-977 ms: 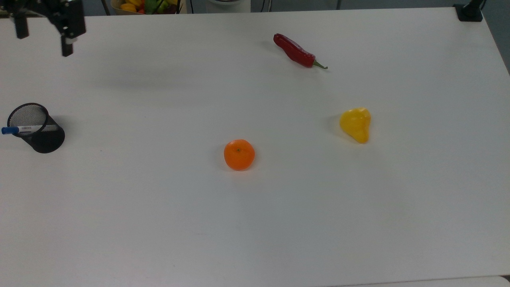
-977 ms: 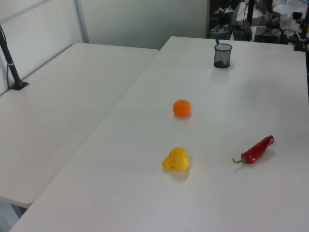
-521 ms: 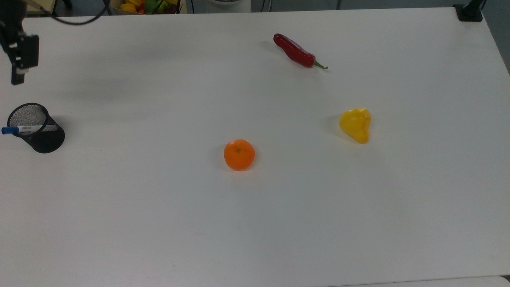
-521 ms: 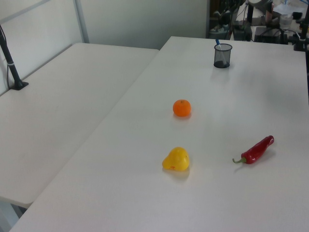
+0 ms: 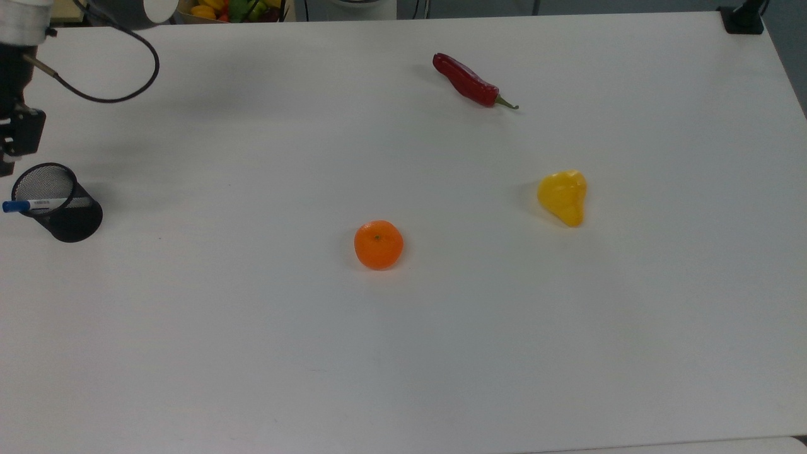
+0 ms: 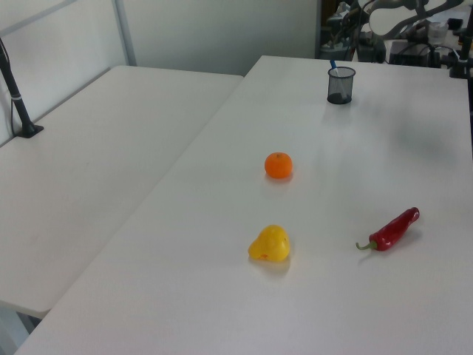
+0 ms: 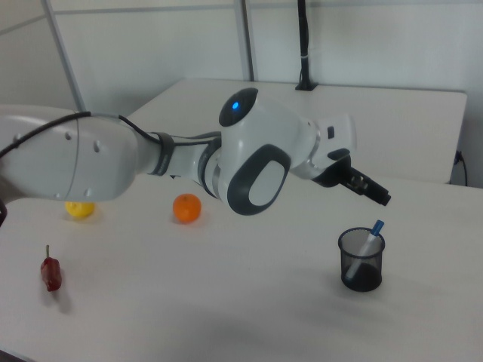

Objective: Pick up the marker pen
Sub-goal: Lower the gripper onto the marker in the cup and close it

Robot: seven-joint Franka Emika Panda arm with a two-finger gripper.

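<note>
Marker pen (image 5: 28,204) leans in my mesh cup (image 5: 60,211), blue cap out at nine o'clock in the top view. Gripper (image 7: 370,188) hovers at the cup's twelve o'clock in the right view; jaws, I can't tell.

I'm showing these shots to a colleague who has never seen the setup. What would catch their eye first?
Probably the big white robot arm across the right view, its gripper hovering just above a black mesh cup with the marker pen leaning in it. Next come three bright things on the white table: an orange near the middle, a yellow pepper toward the top view's right, and a red chilli near the far edge.
</note>
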